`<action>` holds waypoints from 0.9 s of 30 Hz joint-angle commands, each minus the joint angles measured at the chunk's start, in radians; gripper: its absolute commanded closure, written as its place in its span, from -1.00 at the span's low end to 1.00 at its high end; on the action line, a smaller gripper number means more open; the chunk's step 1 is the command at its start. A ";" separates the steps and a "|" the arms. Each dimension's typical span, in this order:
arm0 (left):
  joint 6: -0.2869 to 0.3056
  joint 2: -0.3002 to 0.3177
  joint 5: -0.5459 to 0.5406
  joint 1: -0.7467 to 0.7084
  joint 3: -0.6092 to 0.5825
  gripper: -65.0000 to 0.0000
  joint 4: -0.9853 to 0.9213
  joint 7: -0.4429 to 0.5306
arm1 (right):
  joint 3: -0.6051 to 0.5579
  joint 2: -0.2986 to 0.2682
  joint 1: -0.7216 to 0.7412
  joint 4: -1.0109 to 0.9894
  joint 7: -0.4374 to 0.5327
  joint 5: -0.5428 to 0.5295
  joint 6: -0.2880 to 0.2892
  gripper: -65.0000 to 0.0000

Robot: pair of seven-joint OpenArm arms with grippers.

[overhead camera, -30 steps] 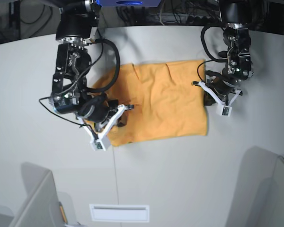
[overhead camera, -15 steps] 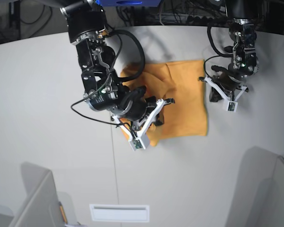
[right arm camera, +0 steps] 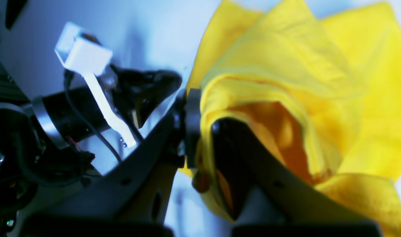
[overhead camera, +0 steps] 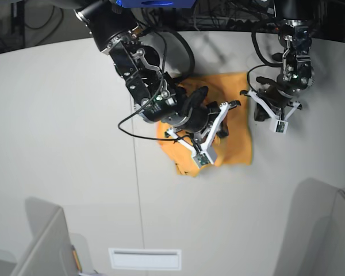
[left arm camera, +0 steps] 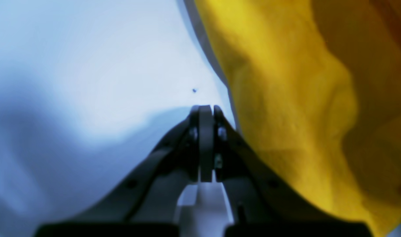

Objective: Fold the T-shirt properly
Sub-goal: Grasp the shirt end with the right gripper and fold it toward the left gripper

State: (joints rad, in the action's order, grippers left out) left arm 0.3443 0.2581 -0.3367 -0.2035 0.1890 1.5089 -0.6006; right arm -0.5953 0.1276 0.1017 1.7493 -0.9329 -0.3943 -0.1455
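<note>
1. The T-shirt lies on the desk toward its far side, between the two arms; in the base view much of it is hidden under the right arm, so only an orange band at the top and patches at the lower left and lower right show, and its fold lines cannot be read there.
2. The right wrist view shows what the base view hides: the right gripper is clenched on a bunched fold of the T-shirt, the cloth wrapping over one finger; the picture is blurred and no print can be made out.
3. The left gripper is clenched on nothing, its tips over bare desk just beside the cloth's edge; whether they touch the surface cannot be told.
4. In the base view the left gripper sits at the shirt's right edge.
</note>
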 commanded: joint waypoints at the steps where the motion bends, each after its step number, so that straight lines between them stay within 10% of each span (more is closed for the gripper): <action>1: -0.003 0.008 0.031 -0.011 0.002 1.00 0.008 -0.037 | -0.010 0.014 0.030 0.004 0.045 -0.015 0.001 1.00; 16: -0.001 0.000 0.133 -0.044 0.002 1.00 0.043 -0.037 | -0.125 0.022 0.074 -0.177 0.211 -0.019 -0.001 1.00; 23: 0.002 0.004 0.130 -0.080 0.005 1.00 0.101 -0.038 | -0.125 0.019 0.151 -0.366 0.242 -0.282 -0.001 1.00; 27: 0.005 0.000 0.129 -0.136 0.114 1.00 0.200 -0.038 | -0.127 0.017 0.157 -0.388 0.242 -0.328 -0.001 0.16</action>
State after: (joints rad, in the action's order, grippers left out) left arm 0.3637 0.2367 -0.2119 -0.3527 0.2962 1.6928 -0.6559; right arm -0.7219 0.1322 0.2371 1.3460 -0.7082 -0.7090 -0.1570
